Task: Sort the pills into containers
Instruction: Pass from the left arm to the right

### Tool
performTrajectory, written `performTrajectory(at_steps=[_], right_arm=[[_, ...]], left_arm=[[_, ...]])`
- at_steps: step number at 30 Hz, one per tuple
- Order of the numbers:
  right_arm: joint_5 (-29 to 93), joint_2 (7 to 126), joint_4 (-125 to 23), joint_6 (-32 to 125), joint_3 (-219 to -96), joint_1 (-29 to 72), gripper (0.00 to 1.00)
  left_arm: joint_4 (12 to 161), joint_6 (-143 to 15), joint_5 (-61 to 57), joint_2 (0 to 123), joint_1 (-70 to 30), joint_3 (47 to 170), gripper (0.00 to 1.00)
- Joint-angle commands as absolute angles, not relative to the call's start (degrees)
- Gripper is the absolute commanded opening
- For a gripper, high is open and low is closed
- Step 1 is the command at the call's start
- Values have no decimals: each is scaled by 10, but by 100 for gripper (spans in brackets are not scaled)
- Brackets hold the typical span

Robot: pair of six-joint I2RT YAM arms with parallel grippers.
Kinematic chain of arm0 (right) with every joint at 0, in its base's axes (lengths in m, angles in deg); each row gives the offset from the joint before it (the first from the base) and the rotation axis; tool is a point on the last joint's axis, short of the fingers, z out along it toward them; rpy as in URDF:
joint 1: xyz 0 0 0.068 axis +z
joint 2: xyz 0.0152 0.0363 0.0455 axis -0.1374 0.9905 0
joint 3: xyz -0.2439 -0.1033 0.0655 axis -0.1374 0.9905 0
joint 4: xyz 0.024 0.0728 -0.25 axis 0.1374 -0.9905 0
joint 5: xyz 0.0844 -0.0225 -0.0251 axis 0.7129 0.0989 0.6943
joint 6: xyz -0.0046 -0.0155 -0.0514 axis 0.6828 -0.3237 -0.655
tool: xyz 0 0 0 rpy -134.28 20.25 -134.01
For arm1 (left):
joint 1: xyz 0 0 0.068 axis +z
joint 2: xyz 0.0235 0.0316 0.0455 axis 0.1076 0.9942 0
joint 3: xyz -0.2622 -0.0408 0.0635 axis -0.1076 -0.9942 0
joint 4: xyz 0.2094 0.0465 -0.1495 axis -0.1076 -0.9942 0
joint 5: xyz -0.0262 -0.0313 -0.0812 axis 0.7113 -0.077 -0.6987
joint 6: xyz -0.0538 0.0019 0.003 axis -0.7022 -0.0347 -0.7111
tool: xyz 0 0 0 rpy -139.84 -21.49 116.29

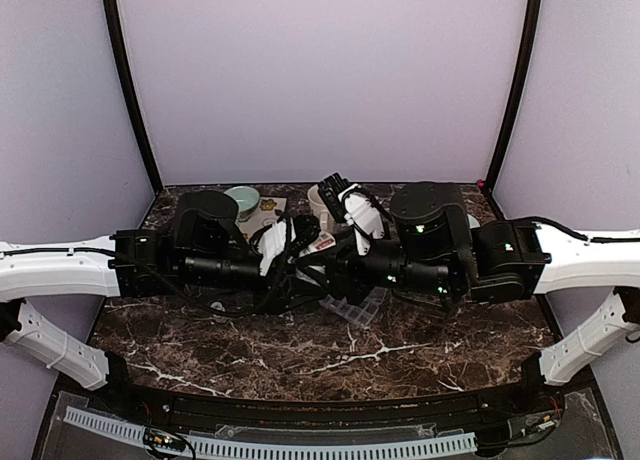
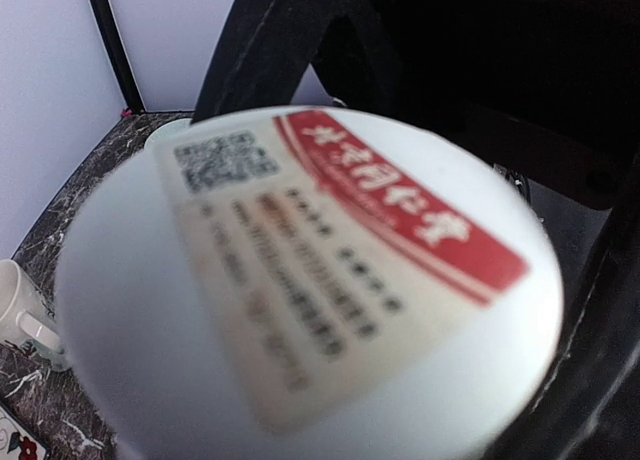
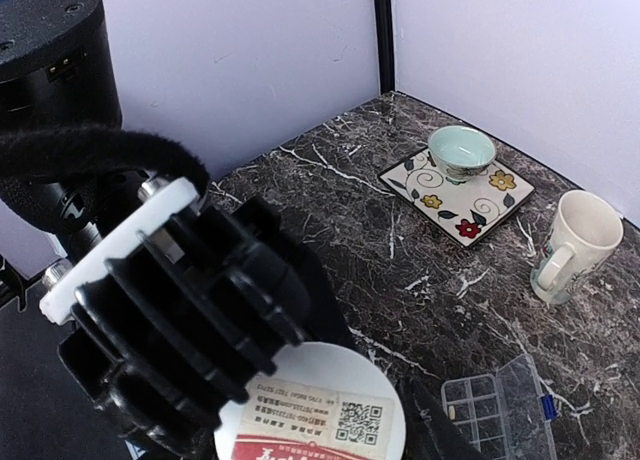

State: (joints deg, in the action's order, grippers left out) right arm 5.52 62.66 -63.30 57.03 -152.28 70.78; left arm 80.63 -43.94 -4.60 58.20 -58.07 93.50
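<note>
top view only: both arms reach in from the sides and meet over the middle of the counter (image 1: 420, 350). the left tool (image 1: 306, 250) and right tool (image 1: 336, 236) crowd around a white bottle (image 1: 320, 243), of which only a sliver of red label shows.
left wrist view only: the bottle's label, close and blurred, with a qr code, dark text and a red band with white characters. a dark finger (image 2: 600, 320) runs along its right edge. a pale rounded rim (image 2: 165, 132) peeks from behind, too little to name.
right wrist view only: the organizer's open lid and blue latch (image 3: 548, 408).
pill organizer (image 3: 498, 408): clear tray with two rows of square compartments, flat on the counter toward the front, just beside the bottle and apart from the mug. the lid lies open; contents too small to tell.
bowl (image 3: 461, 148): pale green, upright on a floral tile (image 3: 470, 210) at the back.
mug (image 3: 570, 242): cream, upright, between tile and organizer, touching neither.
white bottle: held clear of the counter.
left tool state: partly spread, pinching the white bottle.
right tool state: cannot tell, as its fingers are hidden.
arm pose: forearms low and near level. the left arm's black wrist (image 3: 170, 300) sits left of the bottle.
</note>
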Motion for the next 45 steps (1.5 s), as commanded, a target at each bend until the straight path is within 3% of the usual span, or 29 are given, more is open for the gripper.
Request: performTrajectory(at_steps=[1, 8, 12, 18, 28, 39, 45], right_arm=[[86, 633, -599, 577, -1515, 702, 26], [94, 636, -595, 580, -1513, 698, 10], [92, 634, -590, 584, -1509, 697, 4], [88, 636, -585, 587, -1506, 695, 0], [76, 639, -585, 590, -1508, 692, 0], [10, 650, -606, 600, -1523, 686, 0], [-51, 656, -626, 617, -1526, 672, 0]], left_arm=[[819, -439, -61, 584, -581, 961, 0], [833, -447, -35, 578, -581, 953, 2], [846, -450, -16, 566, -581, 938, 26], [853, -452, 0, 560, -581, 927, 48], [849, -455, 19, 562, -581, 923, 74], [816, -469, 68, 567, -581, 907, 81], [806, -499, 150, 556, -581, 877, 84]])
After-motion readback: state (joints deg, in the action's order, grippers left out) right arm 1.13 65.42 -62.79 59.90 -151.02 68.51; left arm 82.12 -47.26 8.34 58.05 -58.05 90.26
